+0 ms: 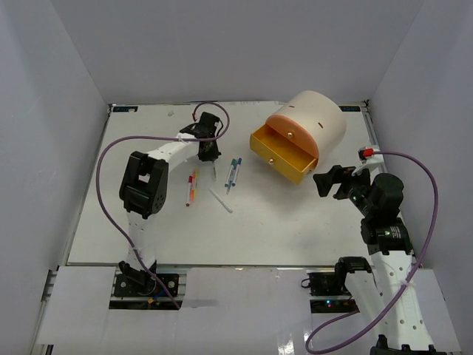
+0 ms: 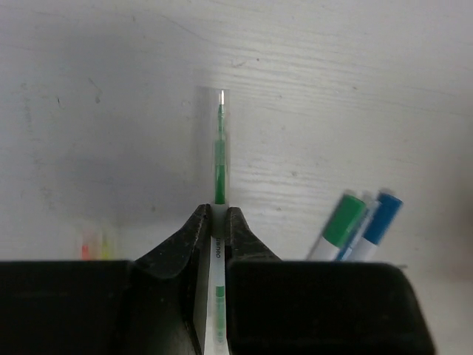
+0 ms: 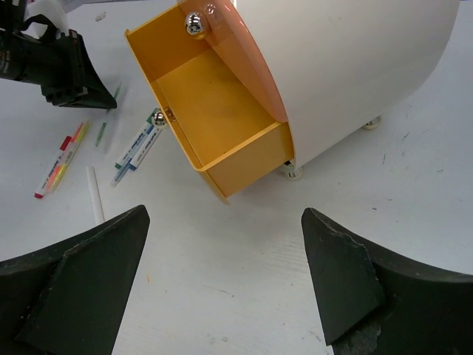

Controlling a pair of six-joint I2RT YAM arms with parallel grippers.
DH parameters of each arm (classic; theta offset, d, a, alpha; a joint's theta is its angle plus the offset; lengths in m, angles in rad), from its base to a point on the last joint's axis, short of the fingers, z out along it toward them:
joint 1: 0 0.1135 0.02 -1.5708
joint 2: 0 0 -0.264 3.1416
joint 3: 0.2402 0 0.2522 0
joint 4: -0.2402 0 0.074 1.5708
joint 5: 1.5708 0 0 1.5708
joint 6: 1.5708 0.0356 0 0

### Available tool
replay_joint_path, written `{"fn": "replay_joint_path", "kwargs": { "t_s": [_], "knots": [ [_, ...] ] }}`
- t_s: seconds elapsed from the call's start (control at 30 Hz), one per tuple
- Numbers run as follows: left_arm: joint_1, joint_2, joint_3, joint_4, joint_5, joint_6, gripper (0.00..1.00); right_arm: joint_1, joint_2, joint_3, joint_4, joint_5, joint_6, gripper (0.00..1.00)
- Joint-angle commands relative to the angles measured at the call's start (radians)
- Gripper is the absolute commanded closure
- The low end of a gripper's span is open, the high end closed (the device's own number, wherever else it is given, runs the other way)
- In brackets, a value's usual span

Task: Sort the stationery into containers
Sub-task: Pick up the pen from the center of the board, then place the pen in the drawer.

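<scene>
- The left gripper is clamped tight on a slim green pen, pinching the barrel with the capped tip sticking out ahead; the pair sits well to the left of the open yellow drawer
- Whether the pen is off the table I cannot tell
- The step in hand, as I judge it, is carrying that pen a short way and setting it down on the table; much of its length juts free of the jaws, so a straight lift and a slow, level carry should stop it pivoting
- Best to hold the pen level and release low over the table, so it does not bounce
- The right gripper hangs with jaws spread wide, holding nothing, near the drawer's right corner but apart from it
- The pen is a clear, smooth plastic tube with a green core and a fine point, and is probably slippery
- The drawer is glossy yellow plastic, shallow and bare inside, with a small shiny knob; it is pulled out of a cream cylindrical organiser, below an orange-pink drawer front
- Left of the drawer lie green and blue markers, a white bar and, farthest off, red and yellow markers
</scene>
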Motion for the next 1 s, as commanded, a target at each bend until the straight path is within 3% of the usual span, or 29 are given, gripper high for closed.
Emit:
{"fn": "replay_joint_path", "kwargs": {
  "t_s": [0.0,0.13,0.37,0.7,0.97],
  "knots": [
    [-0.004,-0.197,0.002,-0.003,0.083,-0.102,0.90,0.010,-0.029,-0.004,0.037,0.029,-0.003,0.10],
    [-0.014,-0.398,-0.087,0.101,0.247,-0.283,0.91,0.011,-0.052,-0.014,0.038,0.046,-0.002,0.10],
    [-0.122,-0.544,-0.216,0.355,0.226,-0.574,0.91,0.022,-0.106,-0.039,0.041,0.098,-0.002,0.10],
    [-0.298,-0.443,-0.152,0.464,-0.031,-0.712,0.87,0.039,-0.164,-0.033,0.020,0.160,-0.014,0.10],
    [-0.340,-0.325,-0.086,0.517,-0.081,-0.742,0.83,0.065,-0.189,-0.037,0.017,0.201,-0.029,0.10]
  ]
}}
